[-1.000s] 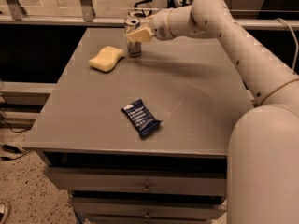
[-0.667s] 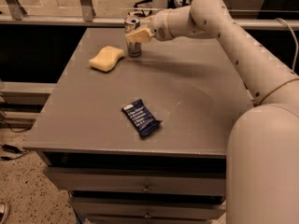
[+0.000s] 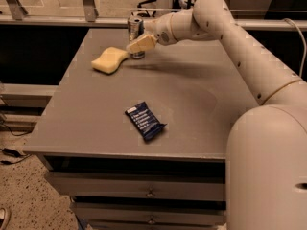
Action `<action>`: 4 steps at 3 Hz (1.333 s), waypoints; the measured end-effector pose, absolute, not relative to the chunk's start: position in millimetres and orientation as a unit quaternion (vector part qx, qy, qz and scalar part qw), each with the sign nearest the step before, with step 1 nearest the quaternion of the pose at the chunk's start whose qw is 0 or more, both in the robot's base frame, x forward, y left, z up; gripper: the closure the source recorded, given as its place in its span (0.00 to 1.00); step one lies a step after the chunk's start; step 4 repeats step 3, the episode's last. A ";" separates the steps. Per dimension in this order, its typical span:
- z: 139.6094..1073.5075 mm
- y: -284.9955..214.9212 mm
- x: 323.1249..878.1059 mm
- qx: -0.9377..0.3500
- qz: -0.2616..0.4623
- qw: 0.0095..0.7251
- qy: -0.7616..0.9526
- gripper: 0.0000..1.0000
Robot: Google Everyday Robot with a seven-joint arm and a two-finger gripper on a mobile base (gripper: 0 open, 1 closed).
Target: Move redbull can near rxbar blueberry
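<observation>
Camera view: gripper [image 3: 137, 43] at the can [image 3: 135, 27], far edge of the table [image 3: 91, 128].
The fingers are open at the can, with one pale finger [image 3: 142, 43] across its front. The can stands upright, just beside a yellow sponge [image 3: 110, 60] on its left. The bar [image 3: 145, 121] lies flat nearer the front edge, well apart from the can. The arm [image 3: 249, 56] reaches in from the right.

Table [image 3: 192, 95]: sponge [image 3: 109, 60], rxbar blueberry [image 3: 145, 121], redbull can [image 3: 135, 24], gripper [image 3: 137, 41] prob. at it.

Gripper [image 3: 136, 45] at redbull can [image 3: 135, 26] beside sponge [image 3: 109, 60], rxbar blueberry [image 3: 145, 121] well apart
</observation>
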State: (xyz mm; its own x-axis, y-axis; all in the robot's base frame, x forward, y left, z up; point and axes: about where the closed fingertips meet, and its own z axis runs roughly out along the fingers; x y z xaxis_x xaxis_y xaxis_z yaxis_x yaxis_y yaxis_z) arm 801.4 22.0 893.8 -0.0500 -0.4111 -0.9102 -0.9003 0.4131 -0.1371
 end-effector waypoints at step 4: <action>944.2 -137.4 756.0 -0.358 0.235 0.572 0.699 0.00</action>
